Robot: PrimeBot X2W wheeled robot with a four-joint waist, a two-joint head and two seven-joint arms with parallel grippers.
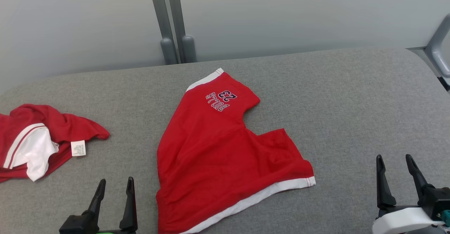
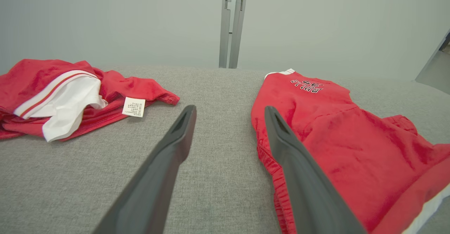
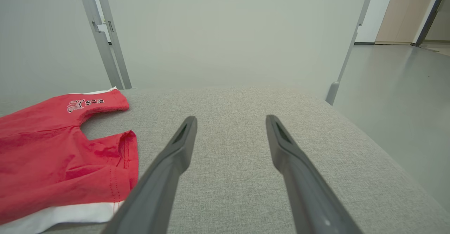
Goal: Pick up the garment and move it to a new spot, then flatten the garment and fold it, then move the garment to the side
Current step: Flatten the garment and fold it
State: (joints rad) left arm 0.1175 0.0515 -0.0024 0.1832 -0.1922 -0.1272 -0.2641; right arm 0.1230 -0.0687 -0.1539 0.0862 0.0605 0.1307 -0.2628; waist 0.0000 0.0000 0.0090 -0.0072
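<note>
Red shorts (image 1: 218, 149) with white hem bands and "BULLS 23" lettering lie spread, mostly flat, on the middle of the grey padded table (image 1: 351, 104). The left wrist view has these shorts (image 2: 334, 128) to the right of its fingers, and the right wrist view has the shorts (image 3: 52, 146) at its left. A second red and white garment (image 1: 45, 128) lies crumpled at the table's left edge, label showing. My left gripper (image 1: 116, 180) stands open near the front edge, between the two garments. My right gripper (image 1: 393, 156) stands open at the front right over bare table.
Two grey posts (image 1: 172, 23) rise behind the table's far edge in front of a pale wall. A grey frame piece (image 1: 439, 51) stands at the far right corner. Bare grey surface stretches right of the shorts (image 3: 246, 104). Open floor (image 3: 404, 93) lies beyond the right edge.
</note>
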